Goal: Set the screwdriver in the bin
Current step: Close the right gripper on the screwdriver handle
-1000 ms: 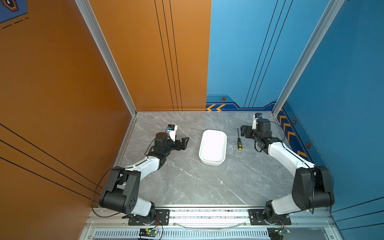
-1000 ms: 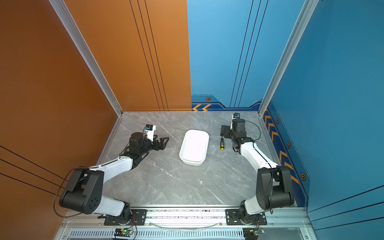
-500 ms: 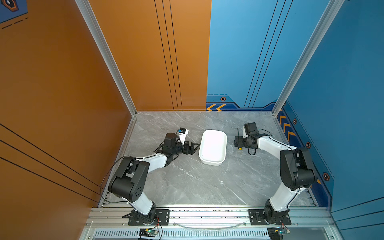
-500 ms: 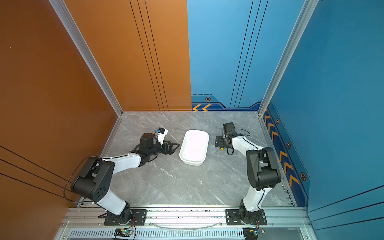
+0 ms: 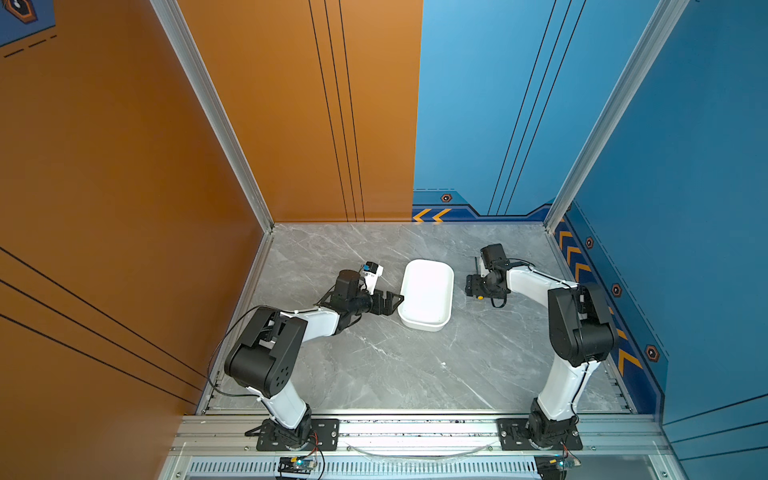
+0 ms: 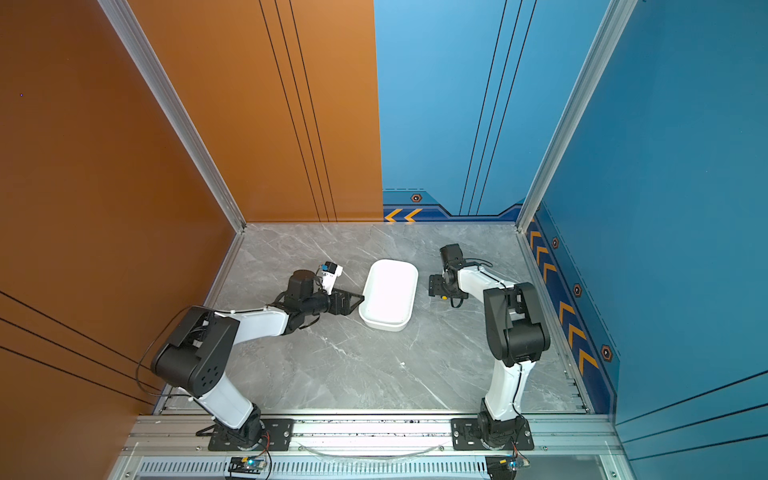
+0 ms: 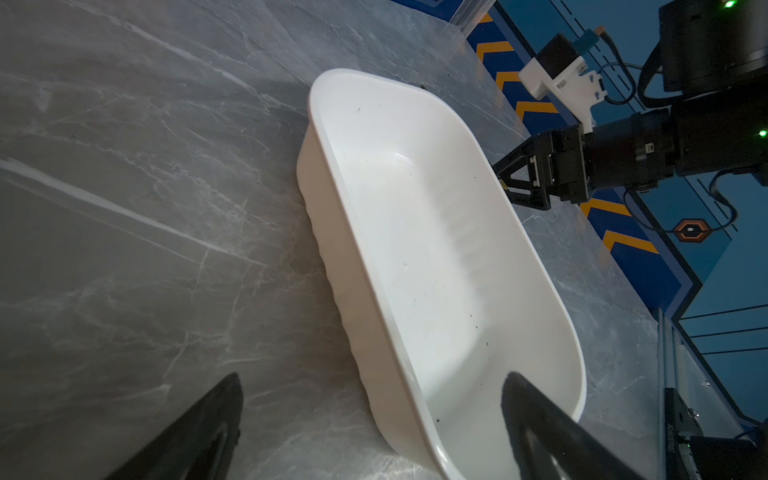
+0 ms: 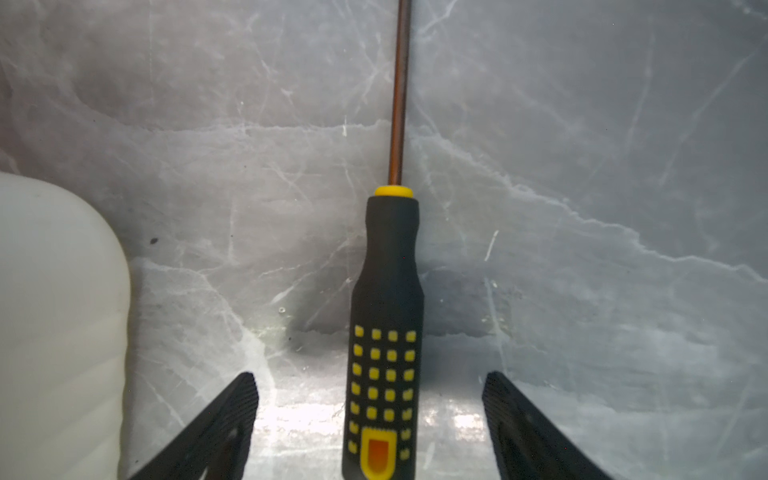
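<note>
Right gripper (image 8: 370, 384) jaws spread wide, released; one finger each side of screwdriver (image 8: 386, 291) handle, gaps both sides, no contact; screwdriver flat on grey marble table (image 8: 582, 166), shaft pointing away from jaws; bin (image 8: 62, 311) wall near. Left gripper (image 7: 372, 386) jaws apart, released; straddling bin's long rim, one fingertip over bin's inside, other over table outside wall. In both top views bin (image 5: 428, 266) (image 6: 390, 274) near frame centre; screwdriver (image 5: 480, 297) (image 6: 444, 297) just right of it, outside, mostly hidden under right gripper.
</note>
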Robot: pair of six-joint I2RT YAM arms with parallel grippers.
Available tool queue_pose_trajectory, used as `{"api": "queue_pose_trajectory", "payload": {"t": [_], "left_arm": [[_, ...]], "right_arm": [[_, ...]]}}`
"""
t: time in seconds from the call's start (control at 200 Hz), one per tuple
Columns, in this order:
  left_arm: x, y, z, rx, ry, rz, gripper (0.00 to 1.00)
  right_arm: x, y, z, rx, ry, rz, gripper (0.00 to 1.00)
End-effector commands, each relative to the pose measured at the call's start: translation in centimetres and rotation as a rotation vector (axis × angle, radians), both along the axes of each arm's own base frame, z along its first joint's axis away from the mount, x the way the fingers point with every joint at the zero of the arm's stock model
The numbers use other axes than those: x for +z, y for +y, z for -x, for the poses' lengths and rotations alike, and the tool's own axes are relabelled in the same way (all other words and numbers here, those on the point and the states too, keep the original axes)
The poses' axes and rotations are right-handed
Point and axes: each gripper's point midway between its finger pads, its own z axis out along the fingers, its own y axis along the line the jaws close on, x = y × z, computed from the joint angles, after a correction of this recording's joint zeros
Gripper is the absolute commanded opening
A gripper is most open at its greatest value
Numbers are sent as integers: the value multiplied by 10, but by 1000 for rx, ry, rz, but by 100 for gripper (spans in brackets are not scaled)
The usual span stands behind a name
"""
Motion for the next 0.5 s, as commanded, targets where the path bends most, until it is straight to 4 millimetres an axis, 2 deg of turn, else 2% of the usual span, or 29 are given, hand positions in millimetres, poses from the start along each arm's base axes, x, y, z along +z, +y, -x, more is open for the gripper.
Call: {"api": "queue_pose_trajectory", "payload": {"t": [0.0,0.215,0.361,0.496], "left_arm": [[7,-9,-4,-22,6,32,98],[10,-15,0,-14,41,61,98],[3,-17,-1,-18,64,61,98],[-1,-24,-3,-31,75,62,98]], "right_arm": [[-4,-3,2,12,40,36,80],[-7,-5,3,22,70,60,65],[-10,-6,4,29,83,68,53],[-12,-6,2,32,90,70,50]]}}
